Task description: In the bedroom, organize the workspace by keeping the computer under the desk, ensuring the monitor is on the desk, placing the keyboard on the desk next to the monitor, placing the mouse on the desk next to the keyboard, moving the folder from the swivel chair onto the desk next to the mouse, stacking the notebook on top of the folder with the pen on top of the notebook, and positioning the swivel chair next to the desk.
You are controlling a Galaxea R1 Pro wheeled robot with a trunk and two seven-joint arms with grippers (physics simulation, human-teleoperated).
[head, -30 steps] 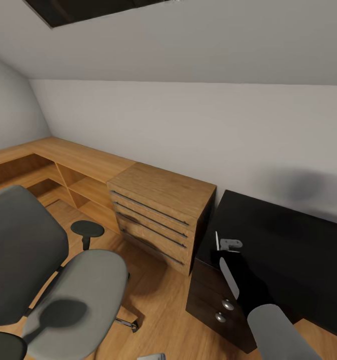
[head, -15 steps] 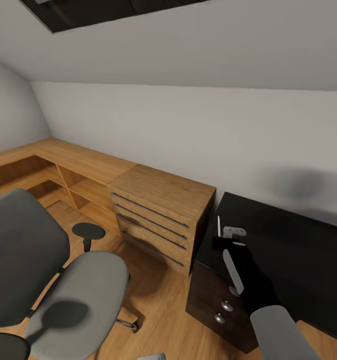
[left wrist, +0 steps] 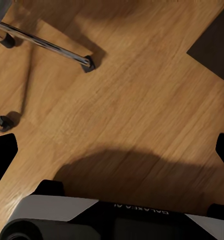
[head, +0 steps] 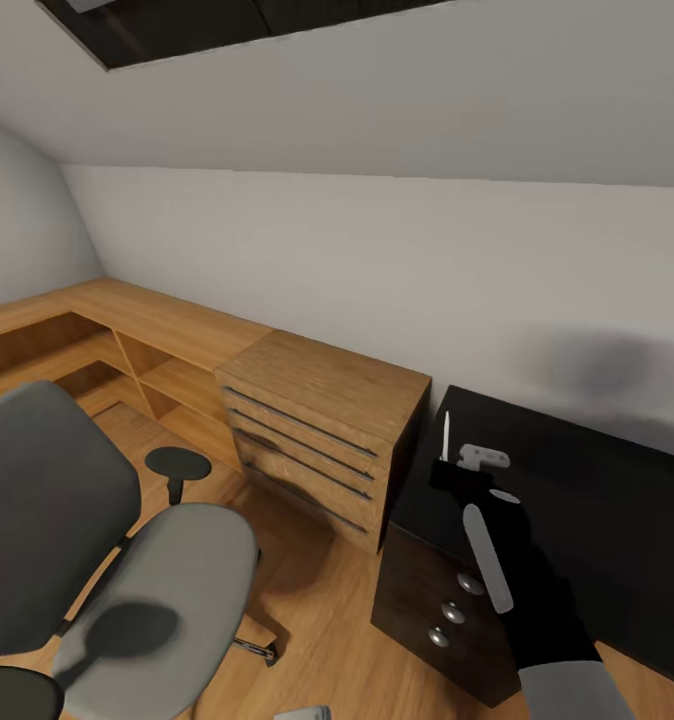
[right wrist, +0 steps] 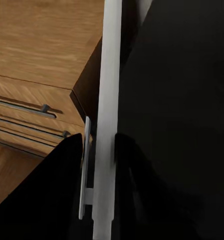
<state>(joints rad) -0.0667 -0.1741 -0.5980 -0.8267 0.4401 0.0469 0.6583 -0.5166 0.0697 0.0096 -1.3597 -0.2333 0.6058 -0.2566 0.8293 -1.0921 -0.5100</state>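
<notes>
Pen point(head: 445, 437) clamped in right gripper point(head: 455, 462) (over desk point(head: 597, 500))

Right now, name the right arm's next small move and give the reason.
Probably carry on over the desk: the right gripper holds the pen upright above the desk's near corner, and neither folder nor notebook is in sight to set it on.

One swivel chair point(head: 97, 560), one black desk point(head: 577, 500), one wooden counter point(head: 322, 380), one pen point(head: 445, 436).

My right forearm is pale grey, its wrist black with a grey strip; my right claw point(head: 455, 462) has grey fittings.
</notes>
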